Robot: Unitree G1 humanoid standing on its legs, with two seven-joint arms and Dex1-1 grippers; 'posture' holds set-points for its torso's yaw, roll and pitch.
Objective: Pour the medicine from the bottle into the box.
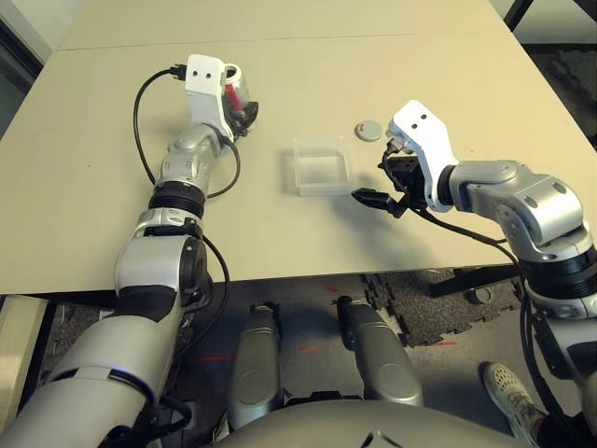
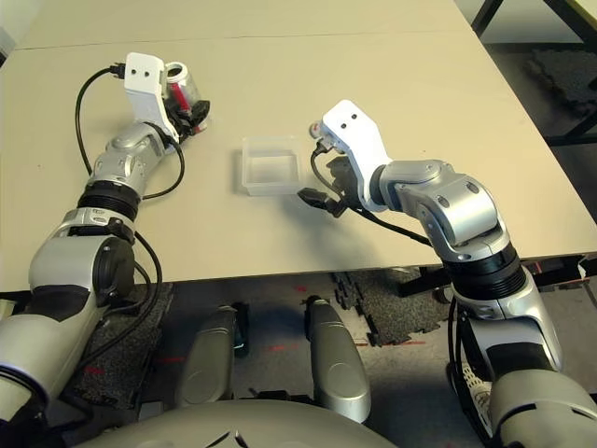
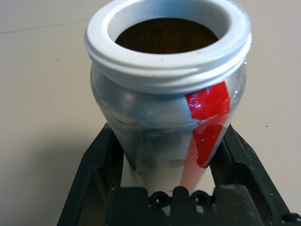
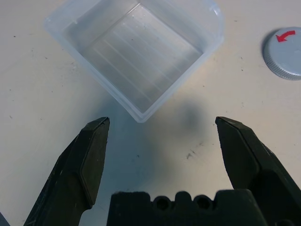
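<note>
Clear plastic with a red and white label, pinched as the bottle [image 3: 155, 108] between the 2 black fingers of the left gripper [image 3: 169, 129]. Gripped from 2 opposite sides, below the wide white rim [image 3: 169, 75], which rises beyond the fingertips. Uncapped, open at the mouth; too dark inside to tell the contents.

Spread wide, with a gap between the 2 fingers of the right gripper [image 4: 162, 118], and held above the table [image 1: 308, 84]. Lying flat just ahead of those fingertips, see the box [image 4: 141, 61], shallow, clear and open at the top. Points 1 rounded corner toward the gap between the fingers. Sits between the 2 grippers, nearer to the right fingers than to the left ones.

Resting on the table, beyond the right gripper's farther finger and apart from the box, find the grey cap [image 4: 288, 54], marked with 1 red arrow.
</note>
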